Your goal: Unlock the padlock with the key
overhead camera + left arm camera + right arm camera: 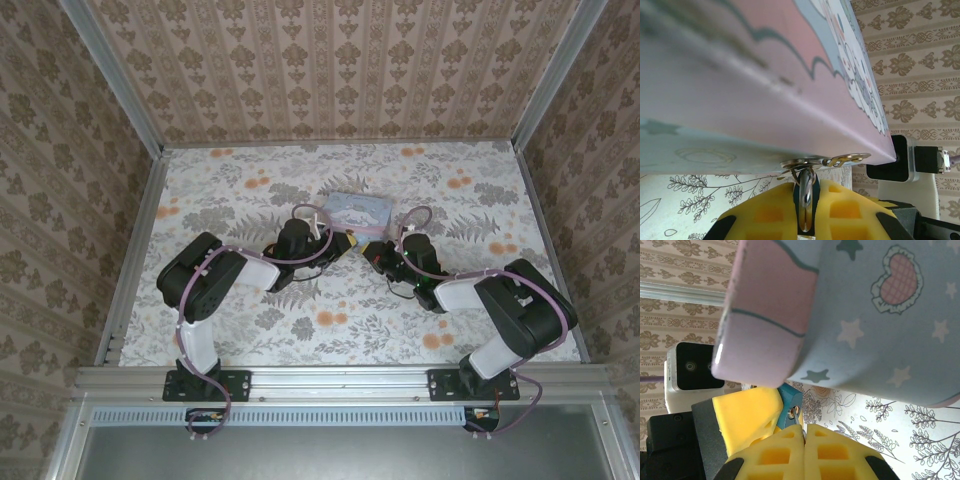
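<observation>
Padlock (799,205), seen from the left wrist, sits clamped between the yellow pads of the left end effector (806,186), with metal rings (805,162) above it, right under the tin (765,90). From the right wrist, the right end effector (804,430) is pinched shut on a metal sliver, apparently the key (796,416), its tip at the teal body. From above, both meet mid-bench (250,180), just near of the tin. Insertion looks to be the step in hand. Next, seat the key fully, then twist while the left holds firm.
</observation>
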Controlling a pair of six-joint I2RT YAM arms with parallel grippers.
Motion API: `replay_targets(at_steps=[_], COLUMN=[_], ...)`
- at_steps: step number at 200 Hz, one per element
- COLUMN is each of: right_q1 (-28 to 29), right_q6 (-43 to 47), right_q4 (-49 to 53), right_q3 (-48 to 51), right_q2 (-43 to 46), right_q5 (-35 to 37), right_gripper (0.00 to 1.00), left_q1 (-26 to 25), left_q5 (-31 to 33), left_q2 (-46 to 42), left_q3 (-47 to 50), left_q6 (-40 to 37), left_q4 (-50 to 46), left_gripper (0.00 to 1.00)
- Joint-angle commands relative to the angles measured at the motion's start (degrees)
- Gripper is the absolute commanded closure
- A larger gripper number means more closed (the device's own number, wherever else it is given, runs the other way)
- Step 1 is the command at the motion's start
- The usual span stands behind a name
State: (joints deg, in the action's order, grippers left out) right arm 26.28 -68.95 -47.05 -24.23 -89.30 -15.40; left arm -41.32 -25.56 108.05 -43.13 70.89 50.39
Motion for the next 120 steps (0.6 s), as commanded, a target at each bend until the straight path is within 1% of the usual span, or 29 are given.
replay_targets(at_steps=[1,44,92,120], right_q1=[-0.18,-0.27,-1.55,-1.73], right_q6=[0.82,-1.03,-4.32,-5.19], right_q4=[-2.51,-7.69,-14.21,-15.59], right_q3=[-1.56,-1.17,-1.30,-2.33], right_q2=[0.29,-3.09,-6.51,-7.38], right_q5=[-1.17,-1.88,-2.20,-3.08], right_gripper=[1.00,1.00,1.00,1.00], left_q1=[-0.40,-0.69,-1.19,-1.42], left_q5=[-1.04,-3.04,-4.19,-4.52], left_q2=[1.29,0.61,0.06,-0.60], left_q3=[-0.57,-1.20,-0.01,-0.26], left_q6=[-0.29,3.66,10.88,12.26], left_q4=[1.49,3.54,10.07,10.46], left_gripper=[1.00,1.00,1.00,1.00])
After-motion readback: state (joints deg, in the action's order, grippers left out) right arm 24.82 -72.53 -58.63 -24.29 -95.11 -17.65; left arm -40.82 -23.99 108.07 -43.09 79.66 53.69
